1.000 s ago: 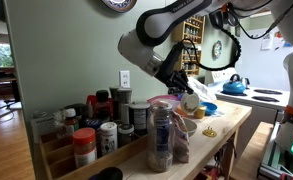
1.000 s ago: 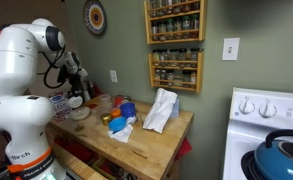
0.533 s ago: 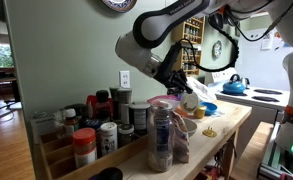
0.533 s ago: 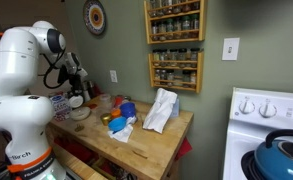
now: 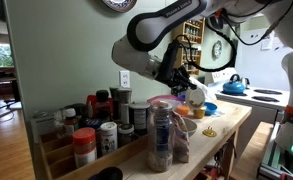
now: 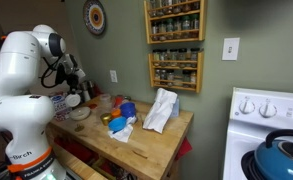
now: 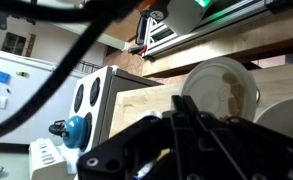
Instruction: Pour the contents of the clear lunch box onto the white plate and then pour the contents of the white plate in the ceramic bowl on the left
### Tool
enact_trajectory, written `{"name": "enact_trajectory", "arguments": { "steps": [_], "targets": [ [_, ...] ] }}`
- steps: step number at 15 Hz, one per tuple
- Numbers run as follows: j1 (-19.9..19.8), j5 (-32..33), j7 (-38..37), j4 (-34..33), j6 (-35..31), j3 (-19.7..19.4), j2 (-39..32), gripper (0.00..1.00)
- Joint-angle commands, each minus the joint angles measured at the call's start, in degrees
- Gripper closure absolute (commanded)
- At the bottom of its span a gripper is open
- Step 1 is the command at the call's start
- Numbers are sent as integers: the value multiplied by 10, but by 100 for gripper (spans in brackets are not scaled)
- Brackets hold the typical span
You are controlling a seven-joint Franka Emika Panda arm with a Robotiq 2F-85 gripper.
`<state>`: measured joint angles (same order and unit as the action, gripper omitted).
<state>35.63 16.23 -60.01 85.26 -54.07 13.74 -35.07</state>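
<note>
Tool of the Panda arm hangs low over the far end of a wooden counter, seen in both exterior views; its black fingers grip a white plate. In the wrist view the plate is held above the wood by the fingertips. The fingers are nearly together, closed on the rim. A white ceramic bowl sits on the counter just below the tool. Near it in an exterior view are a blue bowl and some small yellow pieces. Tall jars crowd the near end. A crumpled white bag stands by the wall at the counter's stove end, and a blue kettle rests on the stove beside it.
</note>
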Motion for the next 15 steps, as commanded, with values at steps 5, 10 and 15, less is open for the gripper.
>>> {"name": "enact_trajectory", "arguments": {
  "steps": [5,10,15],
  "targets": [
    [58,52,4,-99,82,-32,-79,99],
    [121,38,6,-48,63,-121,-79,99],
    [158,46,25,-74,63,-160,-90,99]
  ]
}}
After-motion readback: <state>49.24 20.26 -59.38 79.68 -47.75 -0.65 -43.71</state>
